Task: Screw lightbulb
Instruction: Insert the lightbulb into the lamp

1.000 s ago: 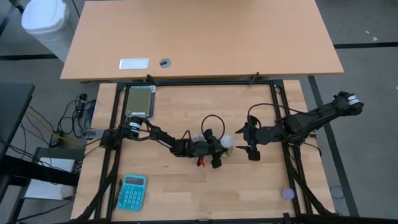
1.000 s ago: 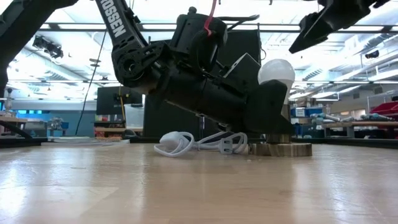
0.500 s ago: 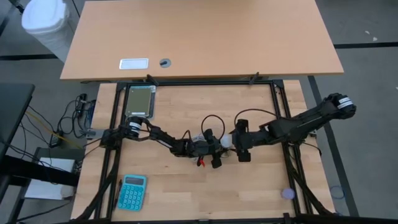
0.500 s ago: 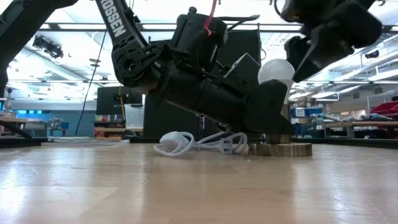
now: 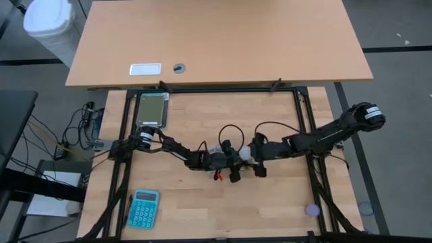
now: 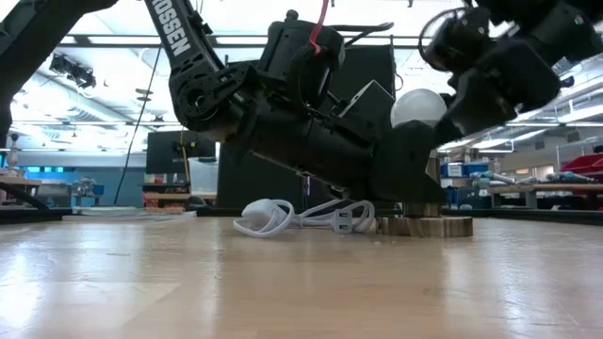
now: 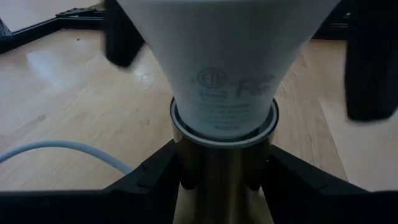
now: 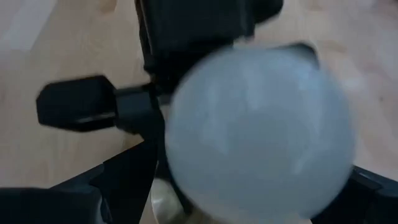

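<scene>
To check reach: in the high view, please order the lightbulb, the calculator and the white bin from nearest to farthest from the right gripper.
From the right gripper:
1. Lightbulb, right beside it at table centre.
2. Calculator, near left corner.
3. White bin, far left, off the table.

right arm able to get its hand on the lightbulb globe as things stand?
Probably yes. The right hand is open at the lightbulb globe; the left hand grips only the brass socket below, leaving the globe free.

We count one lightbulb, one socket base with one white cord, one teal calculator, two arms each bearing one hand, left hand and right hand, and two counters: near counter, far counter.
</scene>
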